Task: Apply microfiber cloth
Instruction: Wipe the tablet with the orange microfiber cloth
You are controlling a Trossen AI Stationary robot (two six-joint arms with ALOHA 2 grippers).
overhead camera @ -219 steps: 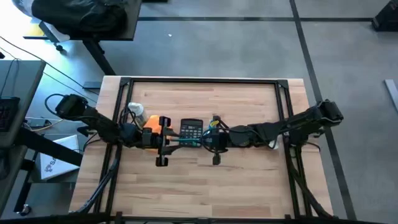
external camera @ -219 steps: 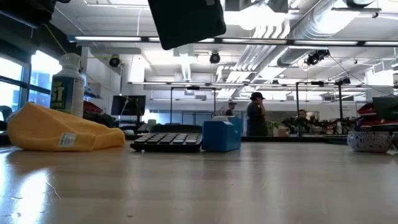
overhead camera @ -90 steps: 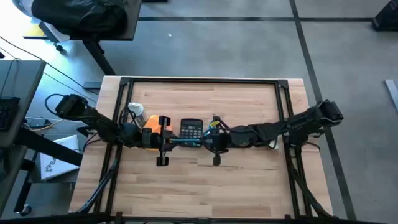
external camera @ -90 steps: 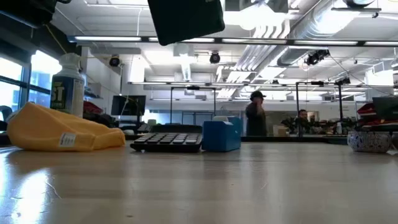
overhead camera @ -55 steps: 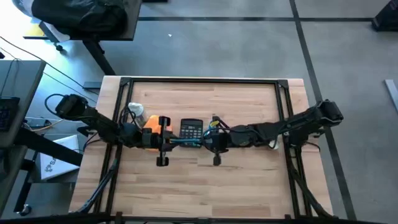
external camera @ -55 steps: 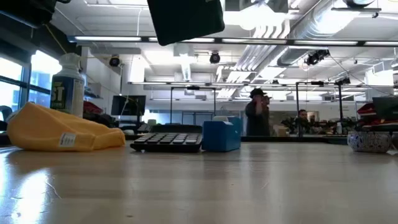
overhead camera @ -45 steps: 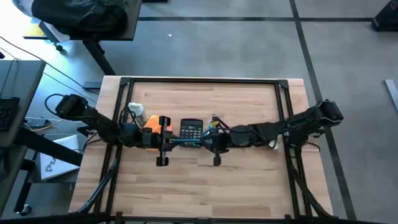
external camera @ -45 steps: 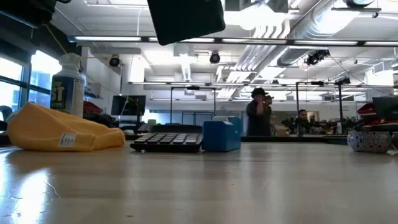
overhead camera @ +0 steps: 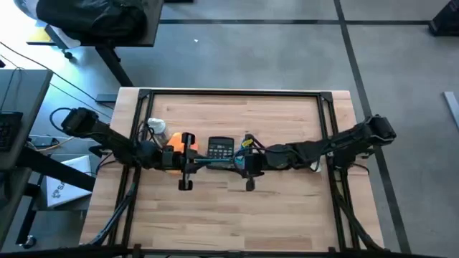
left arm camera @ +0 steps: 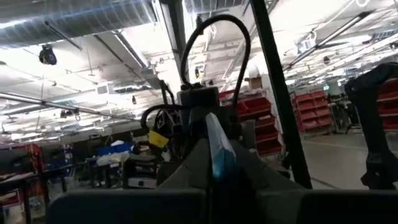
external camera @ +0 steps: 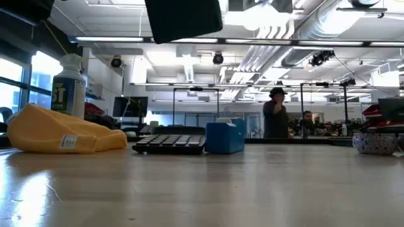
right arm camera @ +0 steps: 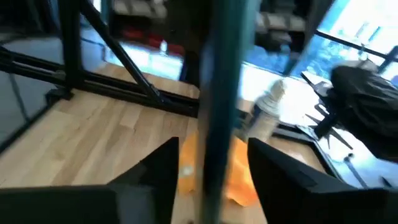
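Note:
The orange microfiber cloth (overhead camera: 174,142) (external camera: 63,132) lies in a heap on the table beside a white spray bottle (overhead camera: 155,131); no gripper touches it. Just nearer, a thin dark panel with a teal edge (overhead camera: 214,164) (external camera: 183,19) is held aloft on edge, above the table. My left gripper (overhead camera: 185,162) is shut on the panel's left end. My right gripper (overhead camera: 248,163) is open at the panel's right end. Its fingers (right arm camera: 163,163) stand on either side of the teal edge (right arm camera: 217,93), with a gap showing on each side. My left gripper pinches the panel's teal end edge (left arm camera: 217,155) between its two fingers. The fingers come level from the table's left. The panel stands on edge, lifted clear of the table, and reaches toward my right gripper.
A black calculator (overhead camera: 220,148) and a small blue object (external camera: 225,137) sit just behind the held panel. A pale patterned thing (external camera: 375,142) lies under the right arm. A dark metal frame (overhead camera: 233,93) rims the table. People stand in the room beyond.
My left gripper has shifted a little toward the table's left edge, and the dark panel has gone with it, staying aloft. The cloth has kept still. A person in the room behind has walked to the right.

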